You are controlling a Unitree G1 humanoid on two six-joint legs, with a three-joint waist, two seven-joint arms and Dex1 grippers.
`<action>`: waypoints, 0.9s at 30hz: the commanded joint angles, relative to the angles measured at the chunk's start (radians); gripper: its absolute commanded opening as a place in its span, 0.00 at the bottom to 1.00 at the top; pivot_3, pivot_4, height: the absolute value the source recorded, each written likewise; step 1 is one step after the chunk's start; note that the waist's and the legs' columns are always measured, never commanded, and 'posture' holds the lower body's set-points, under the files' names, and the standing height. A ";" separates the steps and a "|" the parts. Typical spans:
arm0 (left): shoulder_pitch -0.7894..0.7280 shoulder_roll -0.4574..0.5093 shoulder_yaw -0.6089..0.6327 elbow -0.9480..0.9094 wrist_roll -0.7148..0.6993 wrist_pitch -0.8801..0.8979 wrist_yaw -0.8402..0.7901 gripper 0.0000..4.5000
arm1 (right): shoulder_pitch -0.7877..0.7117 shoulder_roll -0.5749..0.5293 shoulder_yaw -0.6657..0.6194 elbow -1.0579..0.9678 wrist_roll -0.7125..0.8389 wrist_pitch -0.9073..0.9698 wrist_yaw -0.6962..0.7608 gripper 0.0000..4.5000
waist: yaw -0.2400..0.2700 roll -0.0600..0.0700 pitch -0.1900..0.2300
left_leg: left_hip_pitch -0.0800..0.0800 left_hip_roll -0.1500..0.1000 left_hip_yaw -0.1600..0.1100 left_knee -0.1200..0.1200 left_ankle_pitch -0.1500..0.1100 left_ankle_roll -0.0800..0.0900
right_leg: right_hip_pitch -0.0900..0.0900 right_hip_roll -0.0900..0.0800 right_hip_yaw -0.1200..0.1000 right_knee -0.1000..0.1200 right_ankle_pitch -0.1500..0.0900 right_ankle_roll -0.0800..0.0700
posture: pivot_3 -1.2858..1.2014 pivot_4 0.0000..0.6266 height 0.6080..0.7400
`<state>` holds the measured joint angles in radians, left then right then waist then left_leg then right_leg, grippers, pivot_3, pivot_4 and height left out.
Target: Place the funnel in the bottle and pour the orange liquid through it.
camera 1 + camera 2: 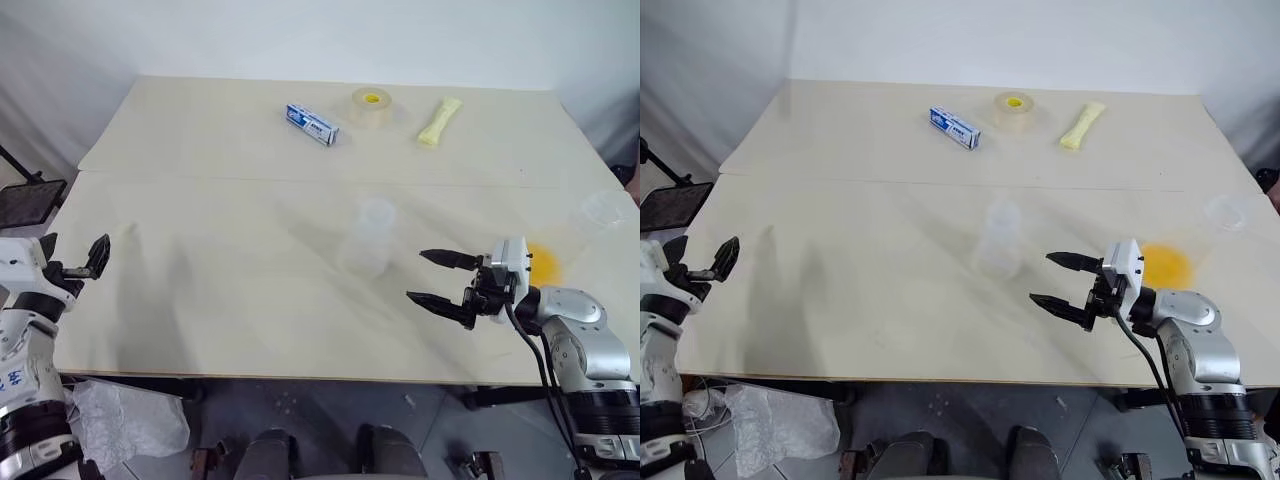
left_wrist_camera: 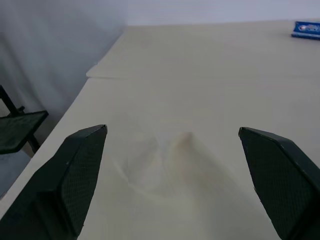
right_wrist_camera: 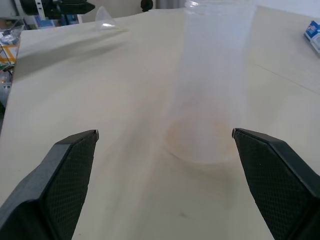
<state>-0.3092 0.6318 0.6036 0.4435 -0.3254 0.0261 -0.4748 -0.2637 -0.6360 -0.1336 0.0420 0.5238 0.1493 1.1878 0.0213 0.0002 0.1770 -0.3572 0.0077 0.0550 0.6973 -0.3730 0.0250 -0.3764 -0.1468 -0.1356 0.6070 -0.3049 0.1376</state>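
The bottle (image 1: 364,243) is clear and stands upright mid-table; it also rises close ahead in the right wrist view (image 3: 212,85). My right gripper (image 1: 418,276) is open, level with the table and just right of the bottle, not touching it. The orange liquid (image 1: 1165,265) shows as a bright patch behind my right hand; its vessel's outline is too faint to tell. The funnel (image 2: 165,160), nearly invisible, lies on the table ahead of my open left gripper (image 1: 75,255), which hovers at the table's left edge. In the right wrist view the funnel (image 3: 104,18) is seen far off.
A blue toothpaste box (image 1: 312,124), a tape roll (image 1: 371,106) and a pale yellow packet (image 1: 439,121) lie at the back. A clear round bowl (image 1: 603,210) sits near the right edge. A black stand (image 1: 25,200) is left of the table.
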 commanded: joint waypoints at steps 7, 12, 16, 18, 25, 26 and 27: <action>-0.080 0.046 -0.083 0.150 0.033 0.011 0.008 0.79 | 0.042 -0.007 -0.034 -0.092 0.013 0.000 -0.047 1.00 | -0.001 0.000 0.000 | 0.000 0.000 0.001 0.000 0.000 0.000 | 0.000 0.000 0.000 0.000 0.000 0.000 | 0.52 0.24 1.00; -0.086 0.050 -0.092 0.159 0.021 0.027 -0.003 0.42 | 0.049 -0.011 -0.037 -0.092 0.015 -0.004 -0.053 1.00 | 0.000 0.000 0.000 | 0.000 0.000 0.001 0.000 0.000 0.000 | 0.000 0.000 0.000 0.000 0.000 0.000 | 0.52 0.24 1.00; -0.091 0.060 -0.095 0.160 0.010 0.048 -0.026 0.13 | 0.045 -0.013 -0.040 -0.076 0.013 -0.013 -0.048 1.00 | 0.000 0.000 0.000 | 0.000 0.000 0.001 0.000 0.000 0.000 | 0.000 0.000 0.000 0.000 0.000 0.000 | 0.52 0.24 1.00; -0.095 0.074 -0.090 0.169 0.003 0.054 -0.046 0.01 | 0.043 -0.012 -0.040 -0.066 0.010 -0.023 -0.044 1.00 | 0.000 0.000 0.000 | 0.000 0.000 0.001 0.000 0.000 0.000 | 0.000 0.000 0.000 0.000 0.000 0.000 | 0.52 0.24 1.00; -0.107 0.104 -0.123 0.063 -0.050 0.091 -0.181 0.01 | 0.036 -0.008 -0.044 -0.051 0.008 -0.044 -0.052 1.00 | 0.002 0.000 0.000 | 0.000 0.000 0.000 0.000 0.000 0.000 | 0.000 0.000 0.000 0.001 0.000 0.000 | 0.52 0.24 1.00; -0.111 0.106 -0.132 0.033 -0.065 0.099 -0.219 0.01 | 0.035 -0.008 -0.045 -0.052 0.008 -0.045 -0.054 1.00 | 0.002 0.000 0.000 | 0.000 0.000 0.001 0.000 0.000 0.000 | 0.000 0.000 0.000 0.001 0.000 0.000 | 0.52 0.24 1.00; -0.120 0.112 -0.150 -0.016 -0.086 0.118 -0.264 0.01 | 0.038 -0.011 -0.045 -0.055 0.008 -0.042 -0.056 1.00 | 0.002 0.000 0.000 | 0.000 0.000 0.000 0.001 0.000 0.000 | 0.000 0.000 0.000 0.001 0.000 0.000 | 0.52 0.24 1.00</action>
<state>-0.3985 0.7103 0.4608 0.5226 -0.3662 0.1347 -0.6753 -0.2209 -0.6356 -0.1403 0.0028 0.5233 0.1266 1.1356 0.0233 0.0000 0.1771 -0.3573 0.0078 0.0554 0.6978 -0.3730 0.0250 -0.3767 -0.1469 -0.1352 0.6079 -0.3048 0.1377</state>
